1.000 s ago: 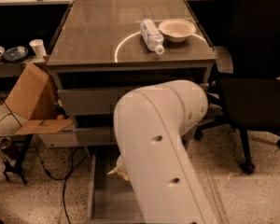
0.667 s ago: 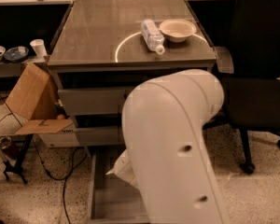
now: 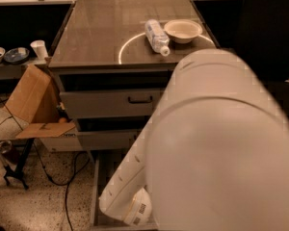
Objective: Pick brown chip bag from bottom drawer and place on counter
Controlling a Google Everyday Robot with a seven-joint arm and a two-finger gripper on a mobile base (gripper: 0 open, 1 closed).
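Observation:
The bottom drawer (image 3: 96, 186) stands pulled out at the foot of the grey cabinet, and only its left wall and a strip of its inside show. My white arm (image 3: 216, 148) fills the lower right and reaches down into that drawer. Its labelled wrist end (image 3: 135, 208) is at the bottom edge. The gripper is above it, hidden by the arm. The brown chip bag is hidden. The counter (image 3: 101, 32) with its pale ring mark lies at the top.
A clear plastic bottle (image 3: 156, 36) and a cream bowl (image 3: 183, 30) lie on the counter's right side. An open cardboard box (image 3: 31, 97) leans left of the cabinet, with cables (image 3: 62, 177) on the floor. A black chair (image 3: 269, 32) stands right.
The arm has swung right and closer to the camera, covering more of the drawers and the chair. The counter's things have not moved.

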